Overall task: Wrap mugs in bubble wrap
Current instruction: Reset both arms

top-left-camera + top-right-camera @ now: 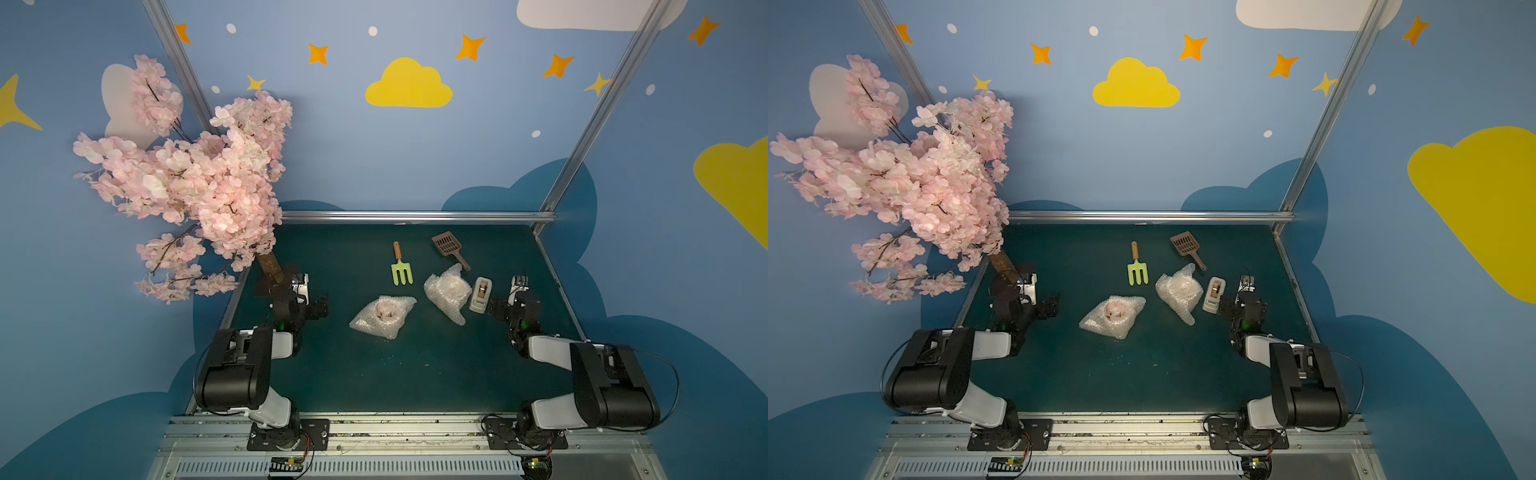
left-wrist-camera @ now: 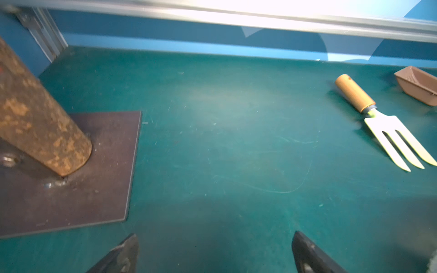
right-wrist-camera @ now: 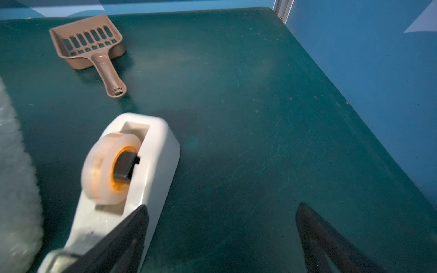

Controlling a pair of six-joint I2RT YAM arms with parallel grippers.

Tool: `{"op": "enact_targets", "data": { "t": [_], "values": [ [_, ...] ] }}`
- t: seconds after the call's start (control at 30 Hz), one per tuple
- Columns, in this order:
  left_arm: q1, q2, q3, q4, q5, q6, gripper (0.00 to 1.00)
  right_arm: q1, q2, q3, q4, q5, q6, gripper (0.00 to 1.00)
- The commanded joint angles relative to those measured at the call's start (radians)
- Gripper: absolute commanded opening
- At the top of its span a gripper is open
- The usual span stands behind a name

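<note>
The left hand (image 2: 215,236) and right hand (image 3: 222,208) hung released and empty, and the mugs (image 1: 384,312) in loose bubble wrap (image 1: 446,291) near the tape dispenser (image 1: 481,294) could come unwrapped if the right hand nudged that dispenser.

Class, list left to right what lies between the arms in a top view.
Flat translucent bubble-wrap bundle, pinkish centre, taller bubble-wrap bundle, white plastic tape dispenser. Green garden fork and brown slotted scoop lie behind bundles: omitted.
</note>
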Motion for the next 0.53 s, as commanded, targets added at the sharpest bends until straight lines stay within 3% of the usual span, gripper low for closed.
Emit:
{"op": "enact_targets", "data": {
  "t": [0.0,0.5],
  "values": [
    [-0.01,-0.018,0.01,0.016,-0.024,0.019,1.0,0.003,-0.002,0.037,0.009,-0.013,-0.009,0.96],
    [-0.006,-0.02,0.015,0.003,-0.006,0.021,1.0,0.005,-0.003,0.032,0.012,-0.011,-0.012,0.96]
  ]
}}
